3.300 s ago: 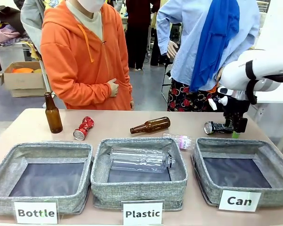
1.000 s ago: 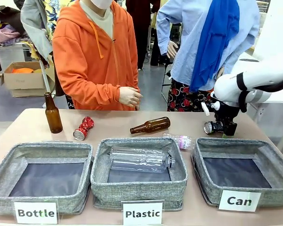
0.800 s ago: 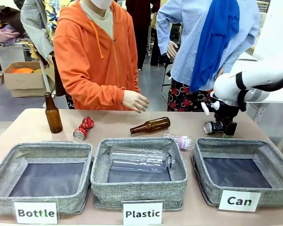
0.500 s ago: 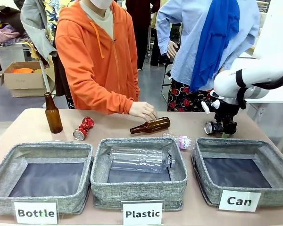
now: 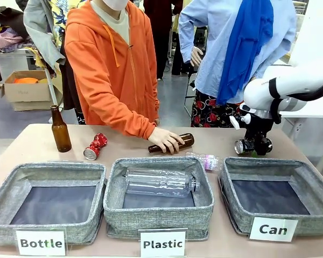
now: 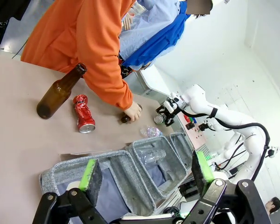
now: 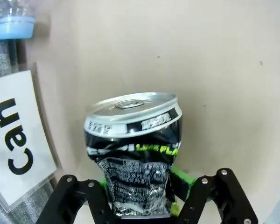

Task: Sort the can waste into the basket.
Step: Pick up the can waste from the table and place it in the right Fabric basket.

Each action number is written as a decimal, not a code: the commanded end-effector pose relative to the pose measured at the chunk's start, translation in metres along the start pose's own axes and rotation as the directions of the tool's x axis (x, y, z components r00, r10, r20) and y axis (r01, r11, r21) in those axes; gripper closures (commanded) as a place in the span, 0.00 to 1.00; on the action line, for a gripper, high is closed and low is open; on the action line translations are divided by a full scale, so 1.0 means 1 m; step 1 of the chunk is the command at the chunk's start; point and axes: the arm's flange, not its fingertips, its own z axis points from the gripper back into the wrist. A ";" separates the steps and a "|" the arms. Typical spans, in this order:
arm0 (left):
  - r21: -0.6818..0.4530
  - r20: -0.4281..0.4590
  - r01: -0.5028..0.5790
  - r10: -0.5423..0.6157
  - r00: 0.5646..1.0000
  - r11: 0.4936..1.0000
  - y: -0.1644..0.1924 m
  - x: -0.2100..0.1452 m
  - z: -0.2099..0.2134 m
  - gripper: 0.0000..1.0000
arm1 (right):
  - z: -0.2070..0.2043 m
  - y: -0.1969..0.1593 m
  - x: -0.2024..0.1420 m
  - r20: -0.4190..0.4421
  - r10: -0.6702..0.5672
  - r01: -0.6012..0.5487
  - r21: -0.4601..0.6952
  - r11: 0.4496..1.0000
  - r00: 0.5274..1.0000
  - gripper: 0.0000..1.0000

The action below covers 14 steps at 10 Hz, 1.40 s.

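Currently in hand: the grasp on the first can. The right gripper (image 5: 257,145) is clasping the dark can (image 5: 241,146) across its crumpled body, and in the right wrist view the green pads are pressing on both of its sides.
Where it is lying: on its side at the far right of the table (image 5: 32,145), just beyond the far rim of the Can basket (image 5: 274,163), with its silver end pointing left. Whether it is touching the tabletop I cannot tell.
Second piece: the red can (image 5: 95,146) is lying at the far left, near the upright brown bottle (image 5: 60,130), with nothing touching it.
Other arm: the left gripper (image 6: 147,175) is hanging with its jaws spread wide, carrying nothing.
Across the table: the person's hand (image 5: 167,141) is resting on the lying brown bottle (image 5: 184,141), well apart from the right gripper.
Next move, as I am judging it: a lift clear of the basket's far wall, a short carry nearward over the dark lining, then a release. The dented metal is looking slippery, so the grip needs to be firm before the lift.
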 end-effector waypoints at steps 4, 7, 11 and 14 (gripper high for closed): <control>-0.015 0.020 0.023 -0.023 1.000 1.000 0.000 0.002 -0.002 0.00 | 0.088 0.045 0.012 0.001 -0.117 0.117 0.005 0.993 0.993 1.00; -0.015 0.020 0.023 -0.023 1.000 1.000 0.000 0.002 -0.002 0.00 | 0.141 0.118 0.023 -0.017 -0.211 0.212 0.061 0.975 0.977 1.00; -0.015 0.020 0.023 -0.023 1.000 1.000 0.000 0.002 -0.002 0.00 | 0.127 0.218 0.020 0.002 -0.196 0.193 0.154 0.969 0.981 1.00; 0.000 0.000 0.000 0.000 1.000 1.000 0.000 0.000 0.000 0.00 | 0.110 0.222 0.008 0.040 -0.154 0.143 0.211 0.967 0.987 1.00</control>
